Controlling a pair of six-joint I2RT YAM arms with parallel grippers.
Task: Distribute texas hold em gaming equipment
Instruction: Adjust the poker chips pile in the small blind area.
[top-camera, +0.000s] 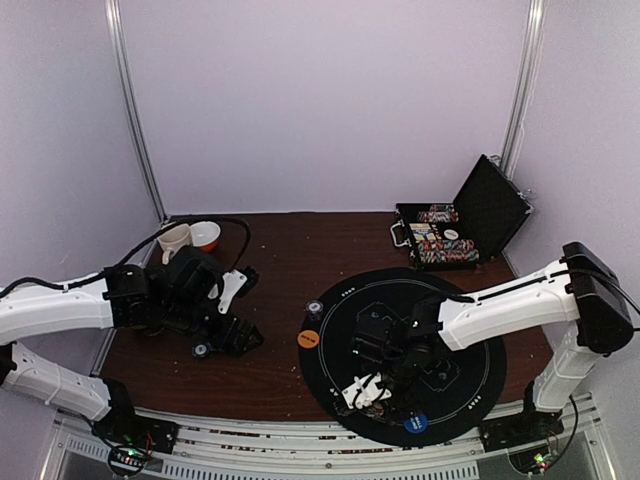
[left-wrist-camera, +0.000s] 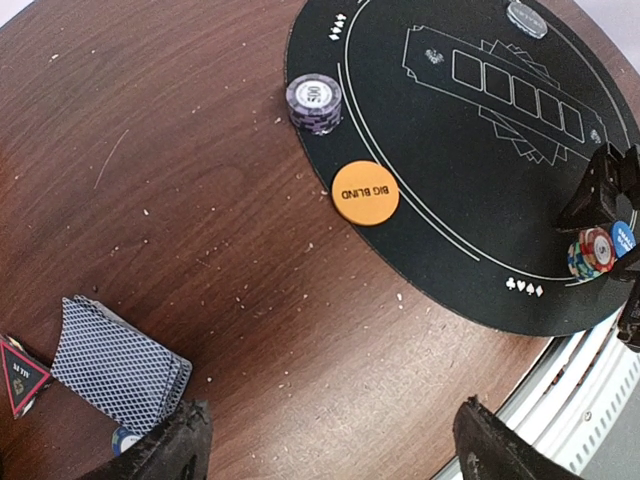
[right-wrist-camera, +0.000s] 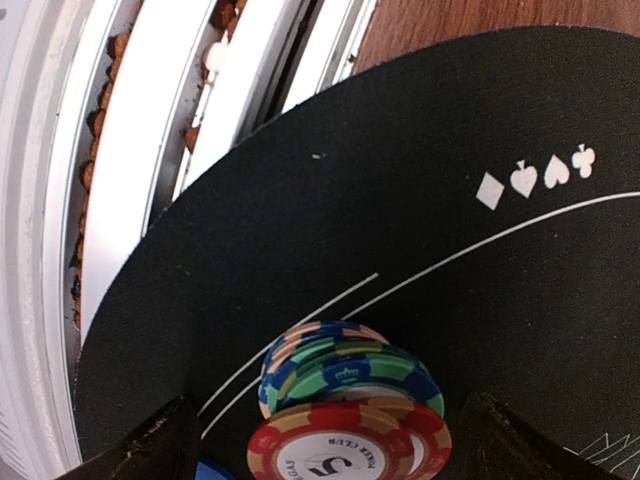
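Observation:
A leaning stack of striped poker chips (right-wrist-camera: 350, 400), red one on top, stands on the black round mat (right-wrist-camera: 400, 200). My right gripper (right-wrist-camera: 330, 440) is open, one finger on each side of the stack with a gap at both. A blue disc (right-wrist-camera: 213, 470) lies just beside it. My left gripper (left-wrist-camera: 335, 450) is open over bare wood, with a fanned deck of grey-blue-backed cards (left-wrist-camera: 120, 365) by its left finger. An orange BIG BLIND disc (left-wrist-camera: 365, 192) and a purple chip stack (left-wrist-camera: 314, 100) sit at the mat's edge. From above, the left gripper (top-camera: 240, 338) is well above the table and the right gripper (top-camera: 385, 385) is low.
An open black case of chips (top-camera: 450, 240) stands at the back right. A cream mug (top-camera: 175, 240) and an orange bowl (top-camera: 207, 235) sit at the back left. A dark red triangular piece (left-wrist-camera: 22, 372) lies left of the deck. White rails (right-wrist-camera: 120, 200) run along the near edge.

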